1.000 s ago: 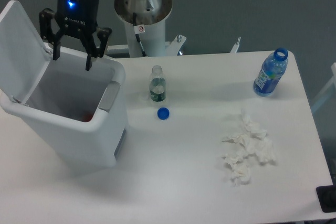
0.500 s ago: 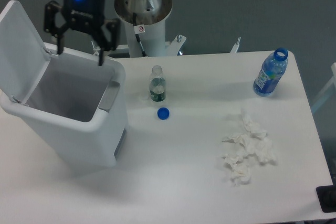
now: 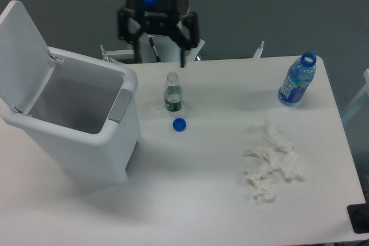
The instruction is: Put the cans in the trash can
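1. Nearest the camera, well forward and to the right of the gripper (image 3: 159,55), a heap of crumpled white tissue (image 3: 271,164) lies on the white table (image 3: 196,200).
2. Forward and to the left of the gripper stands the trash can (image 3: 86,142), its flip lid (image 3: 22,50) swung up and back and its grey front latch (image 3: 120,105) on the rim that faces the table's middle. What shows of the inside is bare white wall; the red can cannot be seen anywhere in view.
3. A blue bottle cap (image 3: 179,124) lies flat on the table in front of the gripper, just ahead of the small clear bottle (image 3: 172,92).
4. That small bottle, green-labelled, stands upright and uncapped just below and slightly right of the gripper, apart from it.
5. Far to the right, near the table's far edge, stands a blue-labelled bottle (image 3: 297,80), its blue cap on.
6. The gripper hangs above the table's far edge, in front of the arm's white base (image 3: 164,44). Its fingers (image 3: 183,53) are spread wide and point downward, with nothing between them and touching nothing. A blue light glows on its black body.
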